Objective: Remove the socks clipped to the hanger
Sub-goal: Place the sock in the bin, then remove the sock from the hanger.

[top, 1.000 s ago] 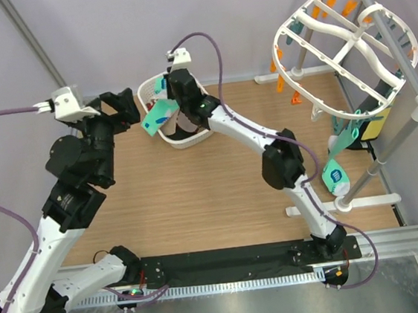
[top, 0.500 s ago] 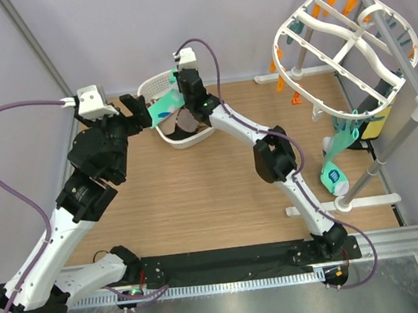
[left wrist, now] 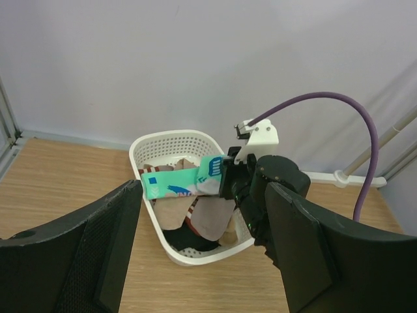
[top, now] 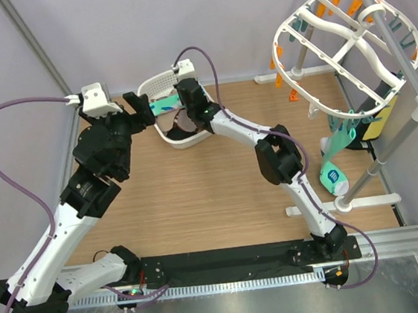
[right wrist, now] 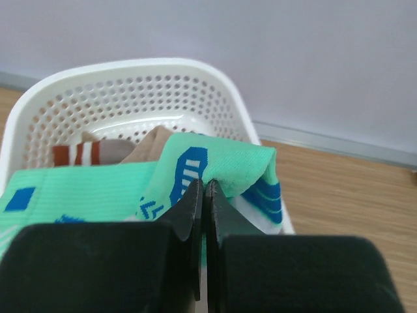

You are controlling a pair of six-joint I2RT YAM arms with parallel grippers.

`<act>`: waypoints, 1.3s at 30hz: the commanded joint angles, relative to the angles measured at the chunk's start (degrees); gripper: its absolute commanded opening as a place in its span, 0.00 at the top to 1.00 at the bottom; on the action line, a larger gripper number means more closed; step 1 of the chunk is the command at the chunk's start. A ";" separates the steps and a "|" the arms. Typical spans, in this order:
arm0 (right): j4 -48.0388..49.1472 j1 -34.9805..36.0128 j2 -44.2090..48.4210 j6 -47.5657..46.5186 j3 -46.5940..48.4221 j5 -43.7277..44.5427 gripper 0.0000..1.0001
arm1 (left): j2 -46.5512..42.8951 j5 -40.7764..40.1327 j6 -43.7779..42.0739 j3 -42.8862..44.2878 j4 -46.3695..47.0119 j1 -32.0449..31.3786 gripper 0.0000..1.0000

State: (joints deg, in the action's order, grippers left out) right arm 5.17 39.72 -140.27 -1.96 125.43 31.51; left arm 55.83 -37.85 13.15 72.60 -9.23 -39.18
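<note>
1. Progress: several socks (left wrist: 207, 218) already in basket (left wrist: 171, 138). At least 1 hanging teal sock (top: 334, 177) left under hanger (top: 342, 54), far right.
2. R gripper (right wrist: 204, 195): jaws clamped on held teal sock (left wrist: 179, 182) at its end. Sock sticks out sideways over basket, not yet dropped.
3. L gripper (top: 142, 110): jaws wide apart, empty, just beside basket, facing held sock.

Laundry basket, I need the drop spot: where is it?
Top view, far side, left of centre: the basket sits under the right gripper's teal sock.
</note>
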 commanded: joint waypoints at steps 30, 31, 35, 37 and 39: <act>-52.15 28.39 75.40 55.11 -62.31 28.16 0.06 | 6.57 29.57 11.99 5.72 -8.17 0.33 0.25; -55.76 29.78 75.93 58.18 -62.23 29.56 0.06 | 6.83 30.11 12.34 5.63 -8.25 0.33 0.25; -83.56 35.75 75.58 81.71 -60.57 35.37 0.06 | 6.84 31.16 13.39 5.01 -8.43 0.33 0.25; -91.96 36.56 75.32 93.59 -60.04 34.24 0.05 | 6.57 31.17 13.66 4.92 -8.43 0.33 0.25; -98.16 37.09 76.71 96.61 -61.86 32.92 0.05 | 6.13 31.17 13.75 4.83 -8.43 0.33 0.25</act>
State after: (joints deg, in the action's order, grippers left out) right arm -68.55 76.25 -65.93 76.25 63.33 60.27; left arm 63.77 -8.69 25.69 77.06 -18.87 -38.92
